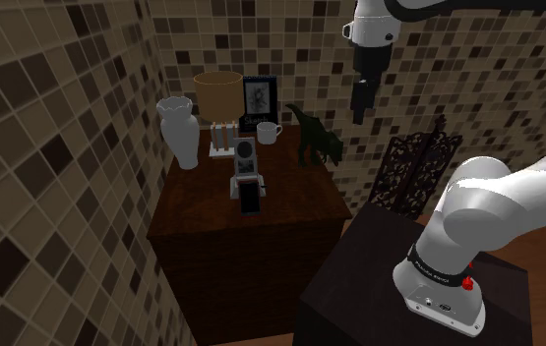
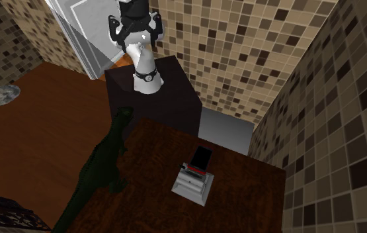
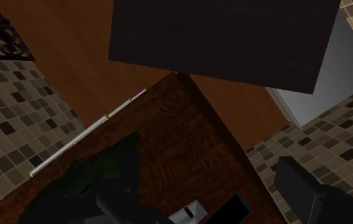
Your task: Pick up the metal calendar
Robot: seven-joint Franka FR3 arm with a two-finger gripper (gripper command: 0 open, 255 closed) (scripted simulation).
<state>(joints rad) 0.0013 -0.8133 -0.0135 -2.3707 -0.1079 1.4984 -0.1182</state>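
Vase, lamp, mug seen in shoulder view behind calendar; calendar set on counter well below claw, fingers spread apart

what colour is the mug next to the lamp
The mug is white, clearest in the shoulder view.

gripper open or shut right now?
Open. In the wrist view the gripper's two black fingers stand well apart and clasp nothing. The shoulder view shows it hanging high above the calendar.
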